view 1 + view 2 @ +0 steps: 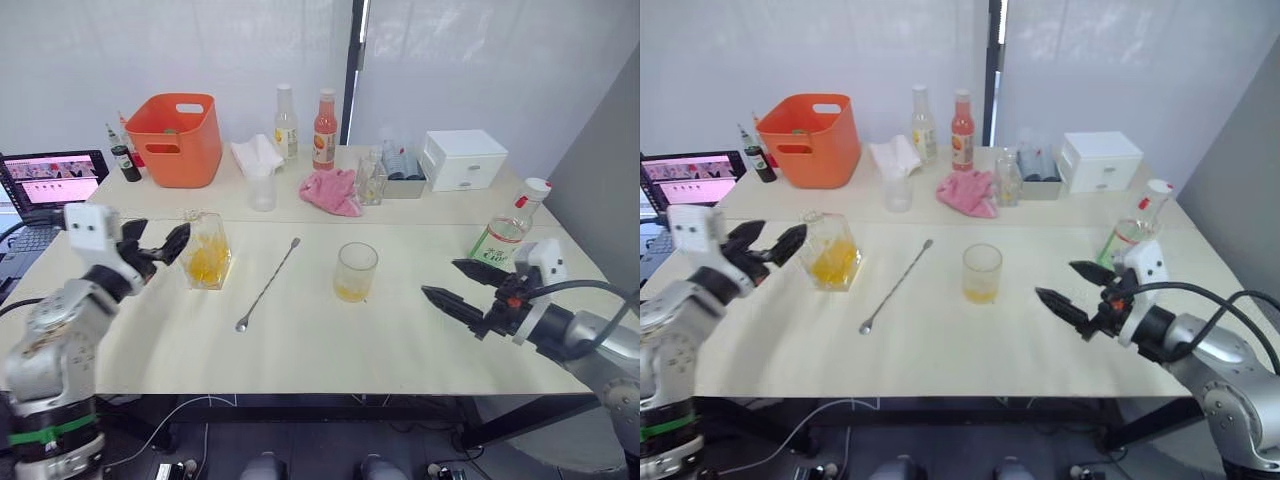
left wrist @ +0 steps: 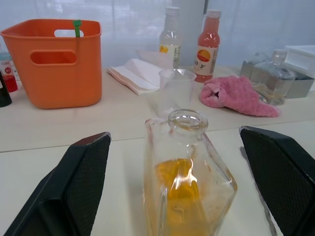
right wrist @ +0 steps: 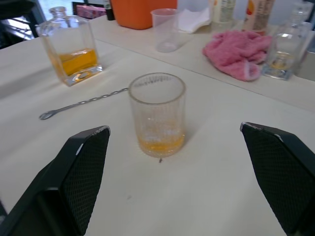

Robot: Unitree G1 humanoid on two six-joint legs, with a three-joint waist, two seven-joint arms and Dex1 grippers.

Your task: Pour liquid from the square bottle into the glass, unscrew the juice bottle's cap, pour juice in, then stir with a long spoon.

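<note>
The glass [image 1: 356,271] stands mid-table with a shallow amber layer in it and the square bottle [image 1: 207,251] sits upright to its left, so the first pour looks done. Next up is likely the juice bottle [image 1: 504,236], capped, at the right table edge, which calls for a grip on its body and a twist of the cap [image 1: 536,187]. Left gripper [image 1: 156,244] is spread wide beside the square bottle, touching nothing; right gripper [image 1: 452,284] is wide open, empty, near the juice bottle; long spoon [image 1: 268,284] lies flat between bottle and glass.

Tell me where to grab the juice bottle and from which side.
Grip the juice bottle around its labelled round body, below the slim neck, likely with the right hand, which is open just in front of it. It stands upright near the table's right edge, so come in level from the front, leaving the cap free.
</note>
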